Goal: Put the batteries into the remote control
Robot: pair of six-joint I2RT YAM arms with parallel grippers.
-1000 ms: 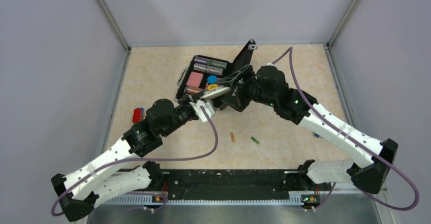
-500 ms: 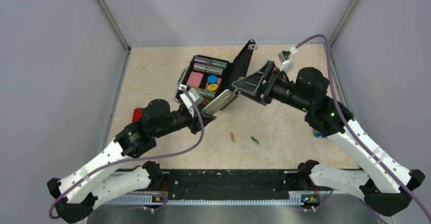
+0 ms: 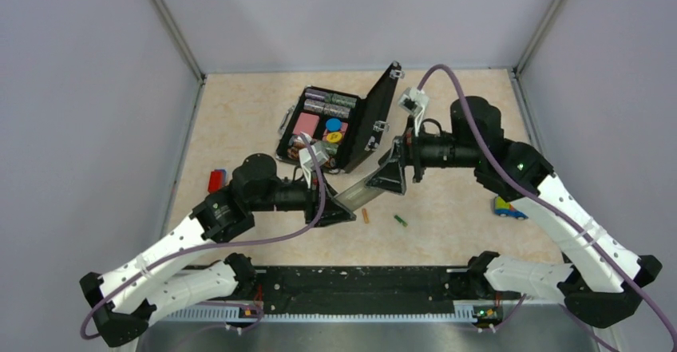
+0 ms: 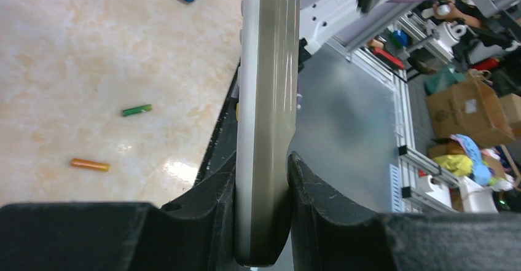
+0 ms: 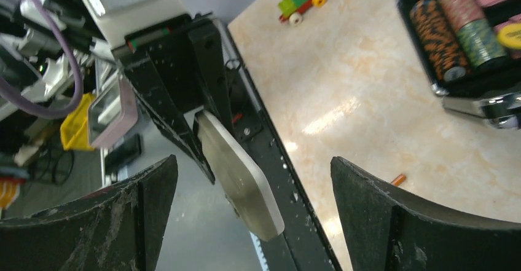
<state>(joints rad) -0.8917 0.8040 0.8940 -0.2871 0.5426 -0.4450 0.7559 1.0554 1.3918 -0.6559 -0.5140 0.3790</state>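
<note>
My left gripper (image 3: 335,208) is shut on the remote control (image 3: 356,194), holding its near end above the table; the remote slants up to the right with its grey back showing. In the left wrist view the remote (image 4: 264,111) stands edge-on between my left gripper's (image 4: 262,160) fingers. My right gripper (image 3: 391,178) is open at the remote's far end, not touching it; in the right wrist view the remote (image 5: 239,172) lies between the wide jaws of my right gripper (image 5: 255,160). The orange-brown battery (image 3: 365,215) and green battery (image 3: 401,220) lie on the table just below the remote.
An open black case (image 3: 375,120) with poker chips stands behind the grippers. A red block toy (image 3: 215,180) lies at the left and a multicoloured toy (image 3: 507,207) at the right. The black base rail (image 3: 359,280) runs along the near edge.
My left gripper has carried the remote from over the case toward the front centre. My right gripper pulled back from the remote, then came back, open, at its far end.
</note>
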